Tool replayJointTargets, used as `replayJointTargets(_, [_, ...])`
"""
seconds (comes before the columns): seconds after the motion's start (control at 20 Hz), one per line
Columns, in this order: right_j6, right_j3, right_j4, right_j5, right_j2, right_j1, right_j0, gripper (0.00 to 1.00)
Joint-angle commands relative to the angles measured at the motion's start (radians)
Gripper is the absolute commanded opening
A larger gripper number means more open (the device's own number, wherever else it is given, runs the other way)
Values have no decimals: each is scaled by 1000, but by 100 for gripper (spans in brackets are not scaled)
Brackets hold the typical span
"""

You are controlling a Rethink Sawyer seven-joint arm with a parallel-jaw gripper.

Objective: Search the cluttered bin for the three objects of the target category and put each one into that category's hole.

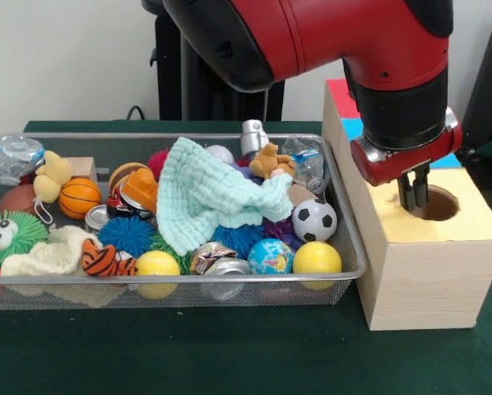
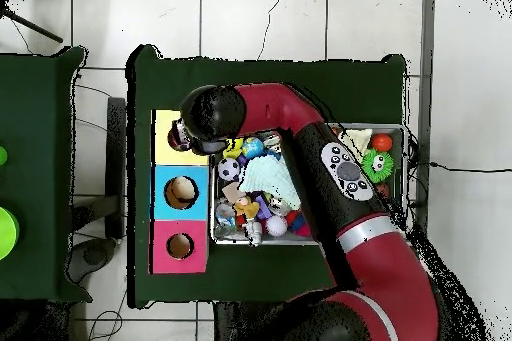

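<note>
Your red and black arm's gripper (image 1: 412, 196) hangs right of centre in the front view, fingertips drawn close together and holding nothing, just above the round hole (image 1: 434, 202) in the yellow top of the pale wooden box (image 1: 419, 263). There's clear room around that hole. Left of the box, touching its side, sits the wire mesh bin (image 1: 172, 284), crammed full: a mint green knitted cloth (image 1: 198, 193) over the middle, a black-and-white soccer ball (image 1: 314, 220) at its right end, a yellow ball (image 1: 317, 257) against the front rim. Dark green cloth covers the table (image 1: 229, 354). From overhead, blue (image 2: 181, 192) and pink (image 2: 180, 246) holes lie open below the arm.
</note>
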State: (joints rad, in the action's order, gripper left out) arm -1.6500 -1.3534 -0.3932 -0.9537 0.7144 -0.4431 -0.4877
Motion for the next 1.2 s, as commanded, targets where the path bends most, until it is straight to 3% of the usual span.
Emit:
replayJointTargets(0.05, [231,70,-97,-128,-64,-98,-66,0])
replayJointTargets(0.4, [190,70,-110,-157,-68,-121,-47,0])
replayJointTargets(0.7, [142,11,-120,-75,-64,-126,-59,0])
replayJointTargets(1.2, [167,9,-182,11,-64,-90,-61,0])
